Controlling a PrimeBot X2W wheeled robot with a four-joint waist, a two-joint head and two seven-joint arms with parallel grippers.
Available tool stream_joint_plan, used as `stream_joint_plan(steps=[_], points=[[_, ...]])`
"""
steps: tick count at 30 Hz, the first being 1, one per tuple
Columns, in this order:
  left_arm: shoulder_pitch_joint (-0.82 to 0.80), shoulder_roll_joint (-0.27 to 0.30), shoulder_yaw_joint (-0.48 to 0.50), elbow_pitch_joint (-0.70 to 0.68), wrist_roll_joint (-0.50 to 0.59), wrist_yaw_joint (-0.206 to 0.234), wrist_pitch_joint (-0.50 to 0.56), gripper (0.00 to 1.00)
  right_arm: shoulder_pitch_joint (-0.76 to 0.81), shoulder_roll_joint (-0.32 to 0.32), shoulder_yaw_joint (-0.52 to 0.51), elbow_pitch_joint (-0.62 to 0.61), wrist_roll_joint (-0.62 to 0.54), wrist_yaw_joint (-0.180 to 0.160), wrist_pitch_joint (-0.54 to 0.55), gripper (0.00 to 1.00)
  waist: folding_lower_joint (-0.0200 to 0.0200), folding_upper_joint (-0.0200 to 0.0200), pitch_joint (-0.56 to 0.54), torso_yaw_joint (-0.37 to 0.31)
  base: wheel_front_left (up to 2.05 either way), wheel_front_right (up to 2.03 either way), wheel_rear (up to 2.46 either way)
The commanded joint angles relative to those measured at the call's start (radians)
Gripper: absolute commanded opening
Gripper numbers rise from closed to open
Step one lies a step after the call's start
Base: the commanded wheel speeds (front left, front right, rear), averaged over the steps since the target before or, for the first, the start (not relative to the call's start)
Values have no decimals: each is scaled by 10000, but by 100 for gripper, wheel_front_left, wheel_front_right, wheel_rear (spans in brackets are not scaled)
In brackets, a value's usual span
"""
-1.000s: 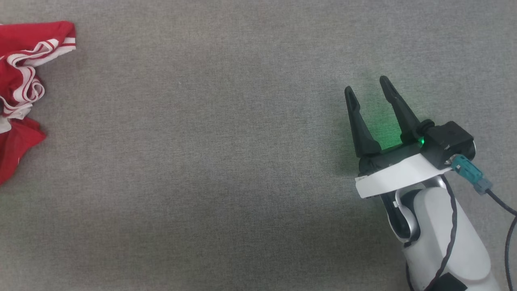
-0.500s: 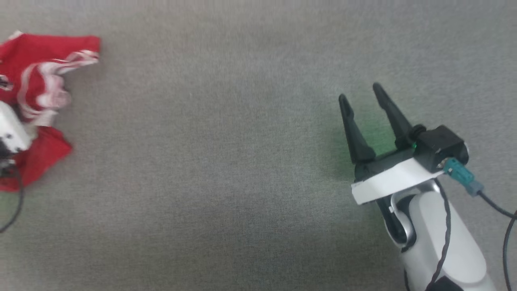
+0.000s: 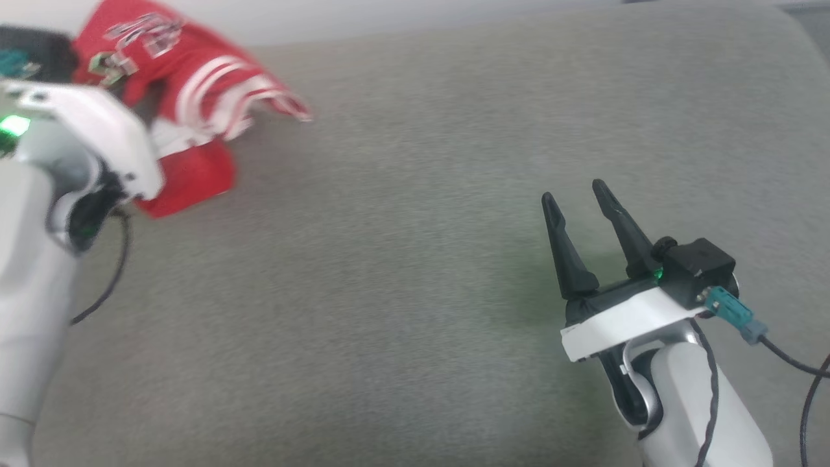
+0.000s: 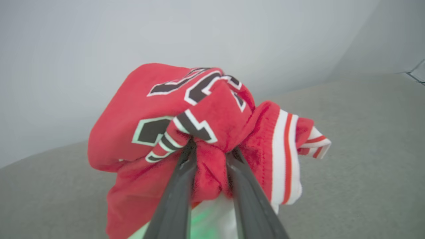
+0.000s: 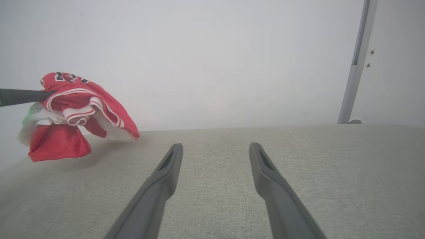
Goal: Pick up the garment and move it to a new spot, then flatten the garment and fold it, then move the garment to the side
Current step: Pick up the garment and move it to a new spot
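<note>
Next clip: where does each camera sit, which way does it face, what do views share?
Head view: on the head, facing down at the surface; shows left arm, open right gripper.
Left wrist view: on the left wrist, facing the wall along the left gripper, shut on the jersey.
Right wrist view: on the right wrist, level across the surface; shows its open fingers.
All share the jersey.

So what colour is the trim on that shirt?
White with red stripes on the trim of the red garment; clearest in the left wrist view.
</note>
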Motion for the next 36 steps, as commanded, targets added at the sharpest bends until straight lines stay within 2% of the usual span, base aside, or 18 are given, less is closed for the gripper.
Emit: stream_joint_plan(steps=[1,4,5,10,14,17,22,28,33,36], points=[[-229,-76,-431,-529,-85,-20,100,0,143,67,-1,25,158,-3,-55,100,0,0,-76,-594,0,0,0],[-465,-285,-1138,-1344,-437,-21,335,0,173,65,62,-98,550,-3,-56,100,0,0,-7,-1167,0,0,0],[-465,-285,-1138,-1344,-437,-21,335,0,173,65,62,-98,550,-3,-56,100,0,0,-7,-1167,0,0,0],[-925,-536,-2650,-2306,-961,-19,766,0,169,67,157,-235,1158,-5,-53,100,0,0,276,-2215,0,0,0],[-1417,-937,-3502,-2242,-1333,-21,678,0,107,67,183,-316,1595,-5,-47,100,0,0,625,-3021,0,0,0],[-1679,-1032,-4094,-1845,-1519,-21,649,0,119,71,167,-322,1838,-3,-46,100,0,0,851,-3522,0,0,0],[-1951,-418,-5333,-1028,-1612,-19,907,0,287,70,-15,-331,2121,-3,-46,100,0,0,994,-4078,0,0,0],[-2020,441,-6917,-87,-1523,-19,1567,0,463,69,-171,-357,2238,-3,-46,100,0,0,965,-4107,0,0,0],[-2102,867,-7995,420,-1799,2,2434,0,409,65,-139,-445,2415,-3,-46,100,0,0,1085,-4113,0,0,0],[-2139,937,-8425,623,-1805,5,2965,0,296,67,-132,-540,2538,-3,-46,100,0,0,1268,-4127,0,0,0]])
